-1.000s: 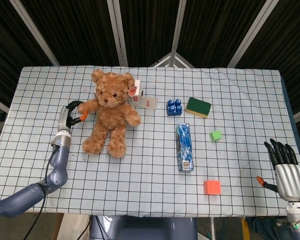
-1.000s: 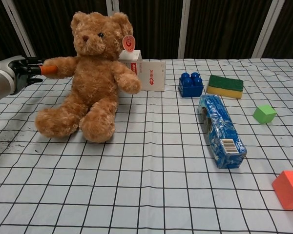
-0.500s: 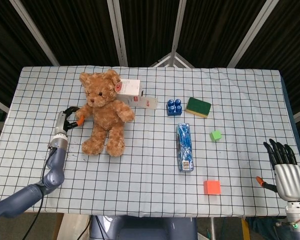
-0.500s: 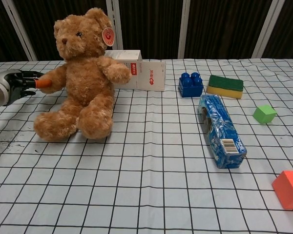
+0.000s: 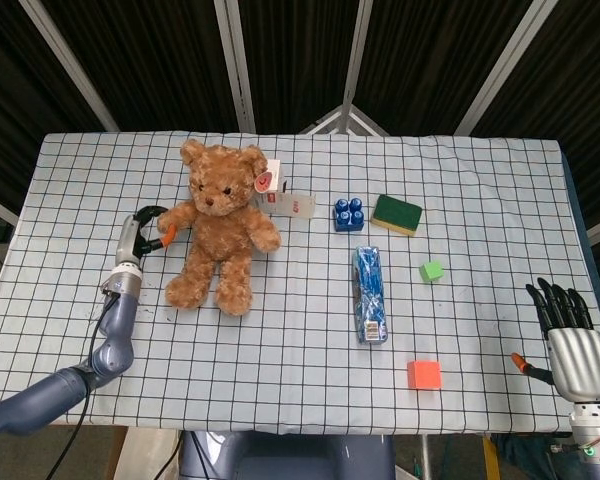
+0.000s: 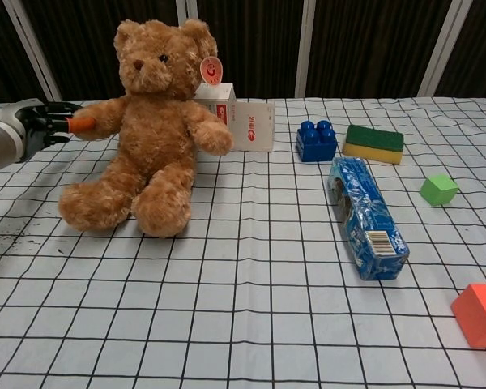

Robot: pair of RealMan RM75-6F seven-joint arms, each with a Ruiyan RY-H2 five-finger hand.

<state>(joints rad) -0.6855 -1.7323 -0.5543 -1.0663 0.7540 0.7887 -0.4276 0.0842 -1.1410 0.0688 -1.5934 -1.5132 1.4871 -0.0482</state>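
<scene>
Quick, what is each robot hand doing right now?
Left hand: holding the teddy bear by its arm.
Right hand: open, holding nothing.

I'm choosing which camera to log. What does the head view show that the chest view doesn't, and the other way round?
Only the head view shows the right hand, fingers spread, holding nothing, near the table's right edge, plus the whole left arm. Only the chest view shows the teddy bear sitting upright. Both show the left hand gripping the bear's paw, the white carton, blue brick, sponge, green cube and red block.
</scene>
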